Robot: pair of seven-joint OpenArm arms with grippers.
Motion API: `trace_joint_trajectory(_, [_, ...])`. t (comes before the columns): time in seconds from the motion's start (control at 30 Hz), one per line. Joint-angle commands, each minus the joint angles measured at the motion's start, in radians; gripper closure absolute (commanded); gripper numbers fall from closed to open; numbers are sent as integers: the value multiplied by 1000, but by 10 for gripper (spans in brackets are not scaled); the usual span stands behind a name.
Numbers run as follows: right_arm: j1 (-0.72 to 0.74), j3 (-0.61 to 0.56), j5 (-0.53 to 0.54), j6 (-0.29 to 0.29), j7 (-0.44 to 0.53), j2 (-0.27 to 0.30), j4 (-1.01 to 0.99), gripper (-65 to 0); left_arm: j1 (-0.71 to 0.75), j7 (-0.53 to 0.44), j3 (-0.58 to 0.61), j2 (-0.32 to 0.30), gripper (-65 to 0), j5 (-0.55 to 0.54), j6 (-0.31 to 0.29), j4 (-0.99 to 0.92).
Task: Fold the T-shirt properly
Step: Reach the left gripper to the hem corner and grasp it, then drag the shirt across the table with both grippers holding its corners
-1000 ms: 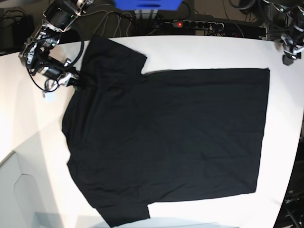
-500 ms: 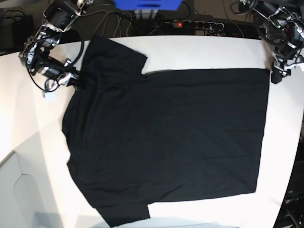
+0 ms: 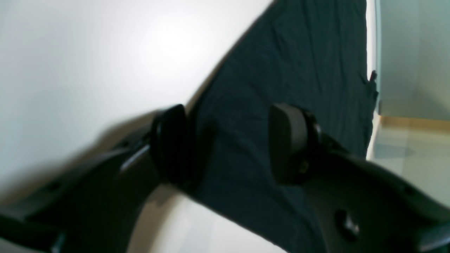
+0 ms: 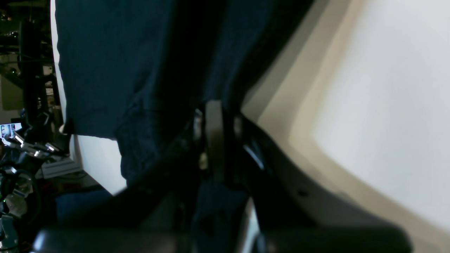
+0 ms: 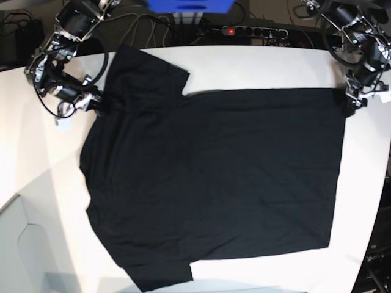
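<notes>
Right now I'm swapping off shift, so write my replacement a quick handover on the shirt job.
Right gripper: shut on the T-shirt at its shoulder edge.
Left gripper: open, jaws straddling the shirt's hem corner, not yet closed.
T-shirt: spread flat on the white table, both sleeves out.
Done: no fold yet.
Left: close the left gripper on the hem corner, then make all the folds.

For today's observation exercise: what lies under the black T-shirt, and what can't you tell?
The black T-shirt lies spread flat on a white table, which shows all around it. Whatever is beneath the cloth is covered, though no bulge suggests anything hidden there.
</notes>
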Motion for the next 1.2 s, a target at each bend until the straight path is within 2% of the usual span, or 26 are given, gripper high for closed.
trace_joint_trajectory(0.0, [-5, 2, -71, 14, -35, 9, 2, 0, 2, 55, 11, 13, -375, 74, 19, -5])
trace_joint_trajectory(0.1, [-5, 1, -71, 14, -35, 9, 2, 0, 1, 61, 11, 15, -368, 74, 22, -5])
trace_joint_trajectory(0.13, [-5, 1, -71, 14, -35, 9, 2, 0, 2, 63, 11, 15, -341, 74, 23, -5])
trace_joint_trajectory(0.17, [-5, 1, -71, 14, -35, 9, 2, 0, 4, 64, 13, 15, -302, 76, 23, -5])
trace_joint_trajectory(0.3, [-5, 2, -71, 14, -35, 9, 7, 0, 22, 49, 62, -7, -47, 76, 22, -7])
trace_joint_trajectory(0.33, [-5, 2, -71, 14, -35, 9, 9, 0, 24, 41, 79, -16, 0, 76, 28, -7])
trace_joint_trajectory(0.5, [-5, 5, -71, 14, -35, 35, 10, 0, 44, 27, 119, -30, -2, 76, 25, 2])
trace_joint_trajectory(0.63, [-5, 88, -71, 14, -35, 57, 10, 0, 47, 27, 120, -47, -4, 76, 20, 4])
trace_joint_trajectory(0.73, [-15, 126, -71, 14, -35, 93, 7, 0, 47, 27, 120, -51, -4, 76, 20, 9])
trace_joint_trajectory(0.87, [-33, 162, -71, 14, -35, 116, 9, 0, 50, 33, 154, -51, -4, 76, 20, 101])
trace_joint_trajectory(1.17, [-76, 229, -71, 14, -35, 139, 9, 0, 125, 29, 269, 10, -4, 76, 22, 277])
